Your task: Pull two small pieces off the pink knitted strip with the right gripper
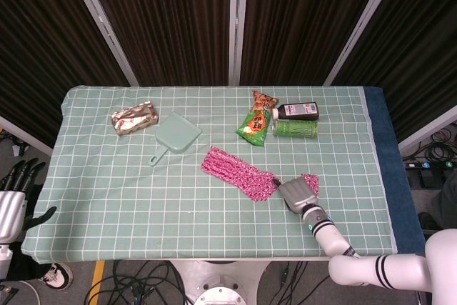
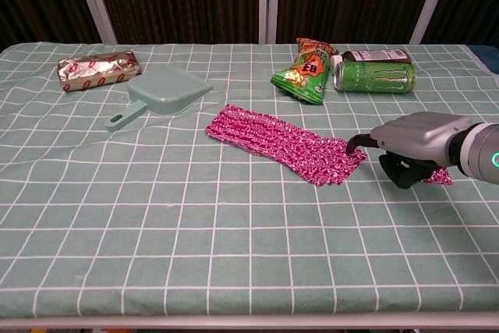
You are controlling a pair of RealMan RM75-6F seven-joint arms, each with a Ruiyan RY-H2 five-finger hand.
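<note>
We're seeing the right hand (image 2: 417, 146) down at the right end of the pink strip (image 2: 282, 143), thumb tip touching its edge, fingers curled under, holding nothing we can make out. One pulled piece (image 1: 310, 181) is lying just right of it. Risk: the unpinned strip is sliding or bunching instead of tearing, or the hand is dragging that loose piece along. Head view is showing the piece partly covered by the right hand and the left hand (image 1: 14, 201) idling open off the table's left edge; chest view is hiding both but showing the thumb contact.
</note>
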